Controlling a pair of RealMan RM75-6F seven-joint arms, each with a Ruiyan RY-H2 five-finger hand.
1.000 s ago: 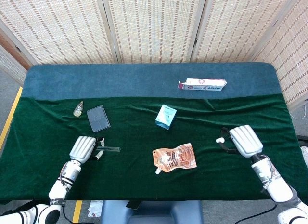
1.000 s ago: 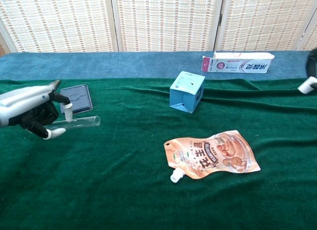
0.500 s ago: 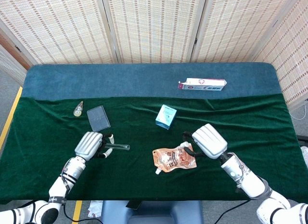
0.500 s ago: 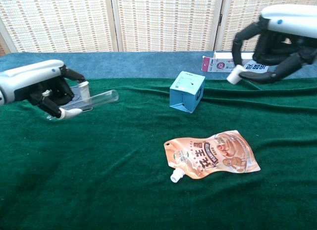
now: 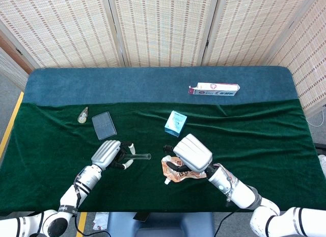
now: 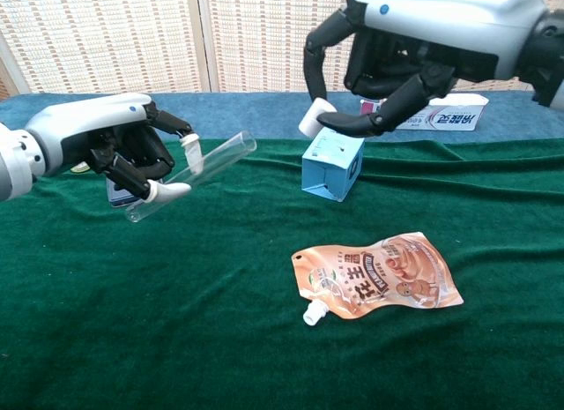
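Note:
My left hand (image 5: 109, 154) (image 6: 115, 150) grips a clear glass tube (image 5: 139, 156) (image 6: 198, 170) above the green cloth, the tube's far end tilted up and pointing right. My right hand (image 5: 192, 153) (image 6: 414, 48) hovers with curved, spread fingers and nothing in it. It sits above an orange spouted pouch (image 5: 172, 172) (image 6: 379, 276) and partly hides it in the head view. Its fingertips (image 6: 310, 119) are a short way from the tube's open end. A small light-blue box (image 5: 175, 123) (image 6: 333, 163) stands just behind.
A white toothpaste box (image 5: 215, 89) (image 6: 445, 119) lies on the blue strip at the back right. A dark flat case (image 5: 104, 125) and a small bottle (image 5: 83, 114) lie at the back left. The table (image 5: 285, 145) is draped in green cloth.
My right hand has swung left from the table's right side and risen over the pouch. My left hand has lifted the tube, carried it right and tilted it up.

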